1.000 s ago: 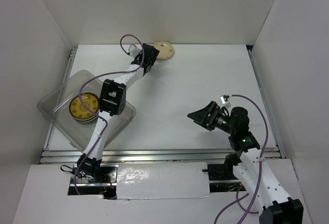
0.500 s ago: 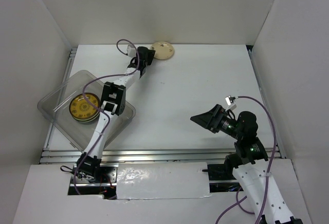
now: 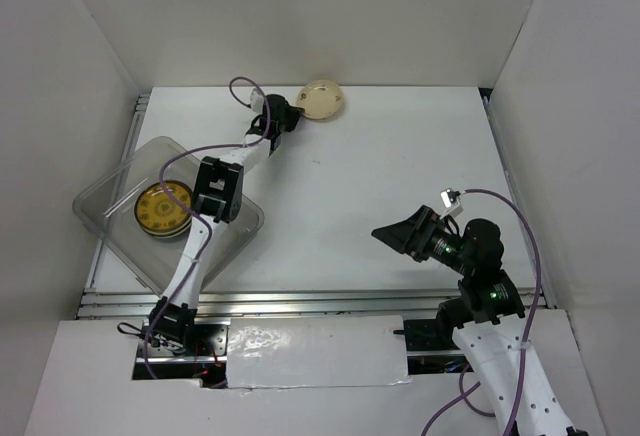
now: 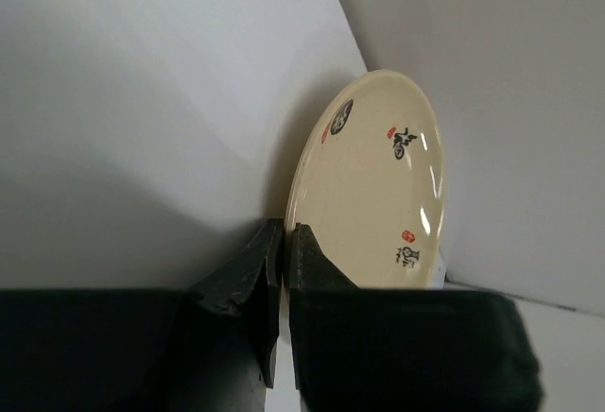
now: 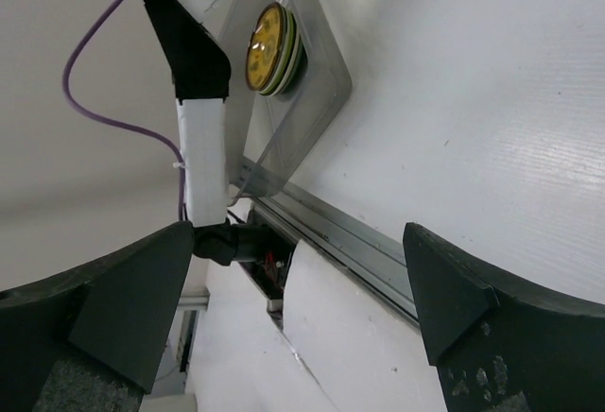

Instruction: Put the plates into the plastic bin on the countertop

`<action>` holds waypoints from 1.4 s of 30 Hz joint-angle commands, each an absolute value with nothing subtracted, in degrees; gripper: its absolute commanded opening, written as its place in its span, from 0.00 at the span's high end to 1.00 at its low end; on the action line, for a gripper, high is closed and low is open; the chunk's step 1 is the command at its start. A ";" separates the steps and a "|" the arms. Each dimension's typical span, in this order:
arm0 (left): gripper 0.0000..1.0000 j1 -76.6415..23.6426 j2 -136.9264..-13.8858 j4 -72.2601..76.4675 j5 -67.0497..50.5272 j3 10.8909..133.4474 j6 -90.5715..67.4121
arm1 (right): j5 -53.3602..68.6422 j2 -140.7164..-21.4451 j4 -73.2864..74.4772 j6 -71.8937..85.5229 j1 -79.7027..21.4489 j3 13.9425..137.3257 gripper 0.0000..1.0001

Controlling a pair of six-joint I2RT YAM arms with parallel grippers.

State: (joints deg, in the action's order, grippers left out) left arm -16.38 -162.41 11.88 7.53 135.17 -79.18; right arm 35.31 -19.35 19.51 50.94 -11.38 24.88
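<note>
Nothing here reads as plain lettering. The cream plate carries the only writing-like marks — two black brush-drawn characters, small red seal-like dabs beside them, and a dark round stamp near its upper rim — all too small and blurred to make out. The mustard plate shows pattern only, too small to read.

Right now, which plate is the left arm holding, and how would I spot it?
Look at the far edge of the white countertop, by the back wall. There the left gripper pinches the rim of a cream plate with small red and black marks. Unlike the mustard plate stacked in the plastic bin, it stands alone.
</note>
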 commanded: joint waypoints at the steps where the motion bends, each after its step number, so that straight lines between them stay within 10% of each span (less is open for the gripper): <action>1: 1.00 -18.63 -154.53 11.60 0.54 131.77 -71.83 | 34.19 -18.63 20.13 49.75 -11.86 27.07 0.00; 11: 1.00 -18.37 -113.27 -21.68 13.79 114.11 -58.62 | 21.28 -15.03 21.36 45.62 -11.69 25.05 0.00; 22: 1.00 8.68 -66.92 -33.39 7.57 65.76 -47.48 | 23.30 -28.04 16.61 41.75 -12.22 26.46 0.00; 36: 1.00 31.82 -62.67 -33.04 -2.90 53.00 -37.62 | 20.74 -26.63 18.02 39.99 -12.92 26.19 0.00; 38: 0.70 31.90 -62.75 -33.57 -3.08 53.43 -37.44 | 20.83 -26.72 18.45 39.38 -12.92 26.72 0.00; 40: 0.11 31.90 -62.49 -35.59 -1.85 54.66 -37.62 | 21.44 -26.98 18.81 38.76 -12.92 27.50 0.00; 42: 0.01 31.90 -61.18 -37.61 -0.44 55.45 -37.44 | 22.23 -26.81 19.42 38.15 -13.09 28.12 0.00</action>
State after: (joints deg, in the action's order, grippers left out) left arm 31.48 -63.53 -35.79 -1.41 52.88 -38.79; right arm 21.06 -26.76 20.27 40.34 -12.43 24.93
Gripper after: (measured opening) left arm 0.967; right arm 0.998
